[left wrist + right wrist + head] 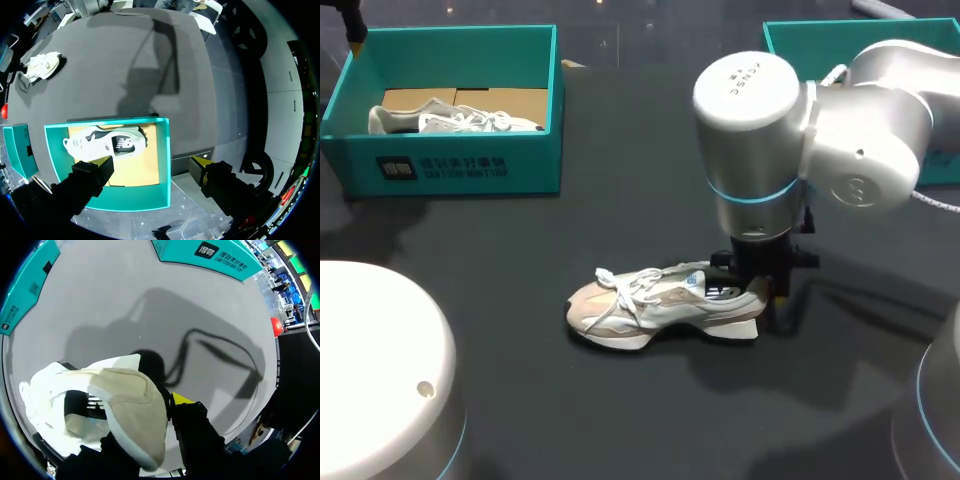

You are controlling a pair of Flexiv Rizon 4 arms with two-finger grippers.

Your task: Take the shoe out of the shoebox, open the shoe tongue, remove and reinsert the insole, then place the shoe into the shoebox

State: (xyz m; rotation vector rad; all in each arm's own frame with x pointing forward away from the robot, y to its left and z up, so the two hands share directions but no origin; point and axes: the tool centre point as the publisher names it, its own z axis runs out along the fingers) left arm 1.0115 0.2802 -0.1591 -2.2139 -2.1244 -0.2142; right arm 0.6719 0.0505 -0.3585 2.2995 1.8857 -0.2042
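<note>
Right claw [756,292] is down at the heel of the beige-and-grey suede sneaker with white laces [655,308]. That shoe is out of any box, standing on its sole on the dark worktop [520,260] with its toe pointing straight away from the claw. In the right wrist view the beige heel sits right up against the claw, with the shoe's opening just ahead of it. Is the claw clenched on that heel or only set around it? Cannot tell, because the shoe hides too much. The laces lie criss-crossed over the tongue, and a touch of light blue shows at the opening just beside the claw. The white right arm [820,120] comes down steeply over the heel. A second teal box [790,35] sits well beyond the claw, partly hidden by that arm. Over to the left claw [152,161]: it is released, its yellow-tipped fingers [104,161] spread wide and gripping nothing. It hangs high above the teal cardboard shoebox [460,170], well apart from the beige shoe. One side wall of that box runs under the gap between its fingers. Down in the box, under and just ahead of one finger, a white sneaker [102,142] sits upright on the brown cardboard floor.
</note>
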